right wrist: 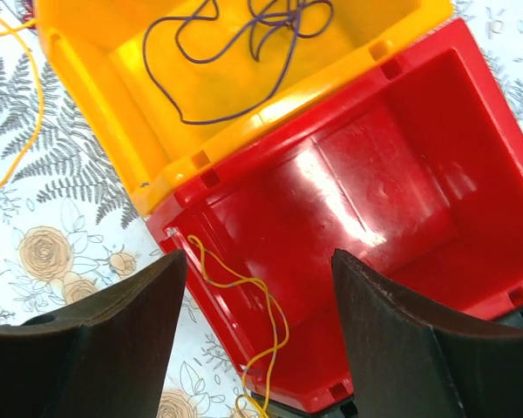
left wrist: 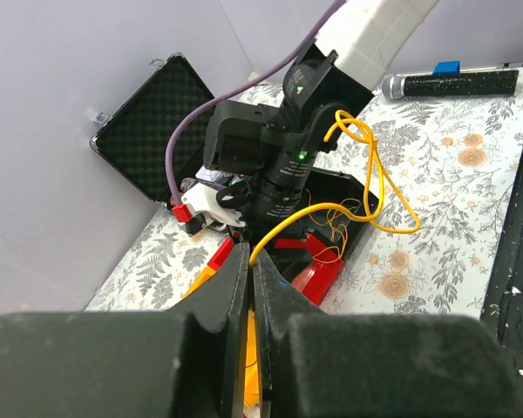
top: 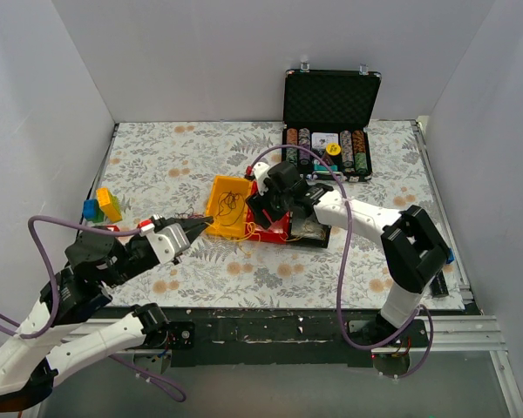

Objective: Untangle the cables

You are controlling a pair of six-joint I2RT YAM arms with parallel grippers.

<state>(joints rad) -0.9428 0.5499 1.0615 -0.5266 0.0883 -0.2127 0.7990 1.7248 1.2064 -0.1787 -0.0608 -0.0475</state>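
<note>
My left gripper (left wrist: 250, 252) is shut on a thin yellow wire (left wrist: 291, 220) that runs up and loops over the black and red bins. In the top view it (top: 202, 228) sits at the near left side of the yellow bin (top: 216, 187). My right gripper (right wrist: 260, 259) is open and empty above the red bin (right wrist: 392, 174), in the top view (top: 263, 212) between the two bins. A dark purple wire (right wrist: 275, 19) lies coiled in the yellow bin (right wrist: 96, 78). A yellow strand (right wrist: 285, 331) hangs over the red bin's rim. I cannot make out a red wire.
A black bin (top: 318, 235) adjoins the red bin (top: 275, 233). An open black case of poker chips (top: 329, 122) stands at the back. Coloured blocks (top: 103, 205) lie at the left. A black flashlight (left wrist: 453, 83) lies at the right edge.
</note>
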